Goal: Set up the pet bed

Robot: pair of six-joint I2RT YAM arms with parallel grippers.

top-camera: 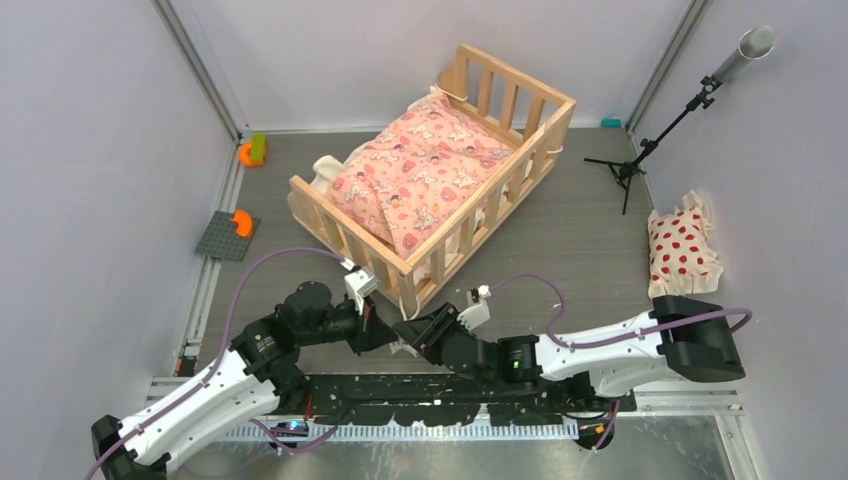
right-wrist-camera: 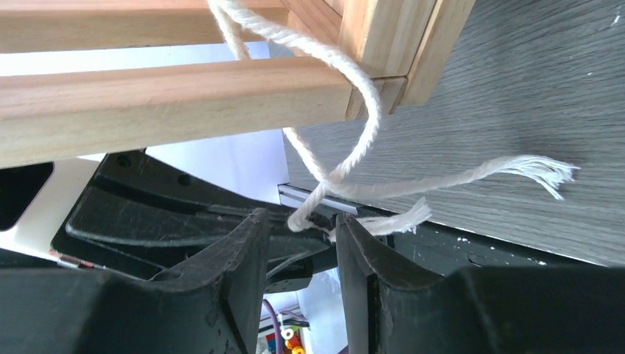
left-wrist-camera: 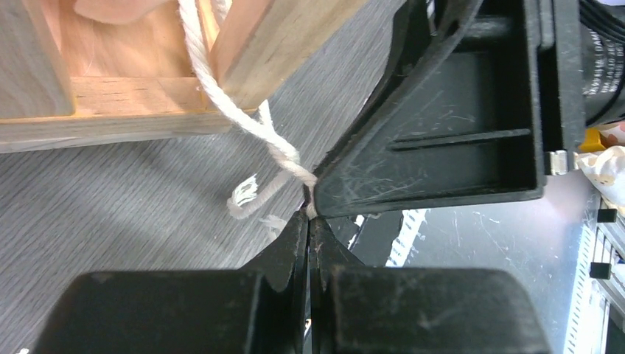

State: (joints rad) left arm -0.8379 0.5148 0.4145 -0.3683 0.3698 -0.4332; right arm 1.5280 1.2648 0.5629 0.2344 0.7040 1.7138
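The pet bed [top-camera: 515, 74] of light wood stands mid-table with a pink cartoon-print cushion [top-camera: 420, 170] inside. Both grippers meet at its near corner. My left gripper [top-camera: 388, 338] [left-wrist-camera: 309, 214] is shut, with a cream tie [left-wrist-camera: 221, 99] pinched at its tips. That tie runs up round the bed's corner post [left-wrist-camera: 280, 44]. My right gripper [top-camera: 408, 335] [right-wrist-camera: 298, 221] faces it, open, and the looped tie [right-wrist-camera: 361, 140] hangs just at its fingertips, not pinched. The tie's frayed ends [right-wrist-camera: 545, 168] hang above the grey table. The bed's lower rail [right-wrist-camera: 147, 96] is above the jaws.
A white pillow with red dots [top-camera: 680, 250] lies at the right wall. A black tripod stand [top-camera: 640, 160] stands at the back right. At the left sit a grey baseplate [top-camera: 222, 240] with an orange piece, and an orange-green toy [top-camera: 252, 150].
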